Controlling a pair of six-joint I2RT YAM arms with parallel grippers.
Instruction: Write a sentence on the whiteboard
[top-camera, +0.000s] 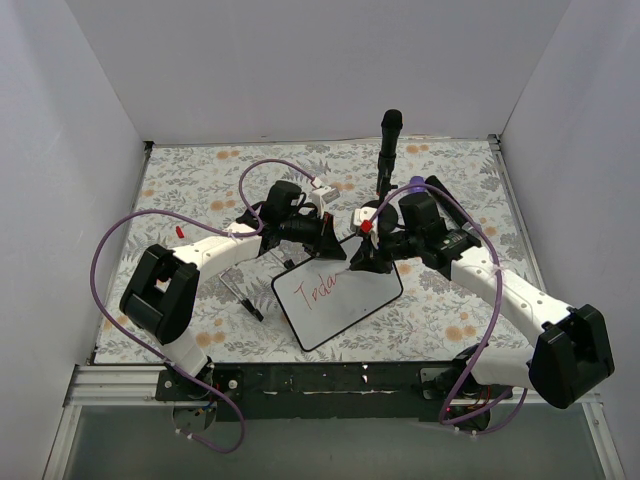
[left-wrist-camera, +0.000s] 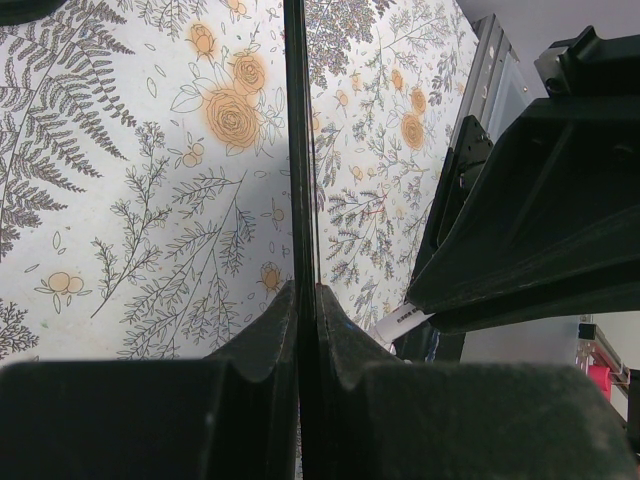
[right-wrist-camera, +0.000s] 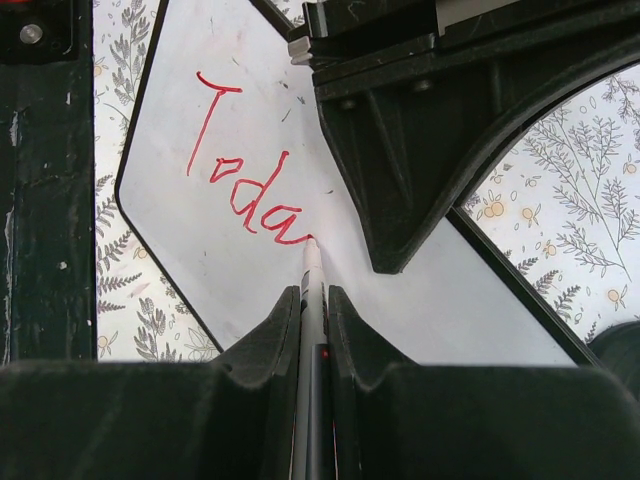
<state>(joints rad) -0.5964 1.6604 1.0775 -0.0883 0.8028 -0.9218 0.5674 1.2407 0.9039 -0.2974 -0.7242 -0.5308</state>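
White on the whiteboard (top-camera: 350, 300), inside a thin black frame. Red for the cursive sentence (right-wrist-camera: 245, 195), reading "Toda". White on the marker (right-wrist-camera: 313, 285) barrel. Grey fern print with orange blossoms across the tablecloth (top-camera: 200, 185). Purple on the cables (top-camera: 95, 262). Black on the upright post (top-camera: 390, 140), at twelve o'clock from the whiteboard.

The whiteboard (top-camera: 345, 305) is held above the table (top-camera: 200, 190) at its near middle, between the two arms. The left gripper (left-wrist-camera: 300, 300) is clamped on the board's far edge. The right gripper (right-wrist-camera: 313, 300) is placed over the board from the right, with the marker (right-wrist-camera: 312, 265) in it touching the end of the sentence (right-wrist-camera: 245, 170), and an upright stand (top-camera: 389, 145) is seen behind both grippers near the table's back edge.
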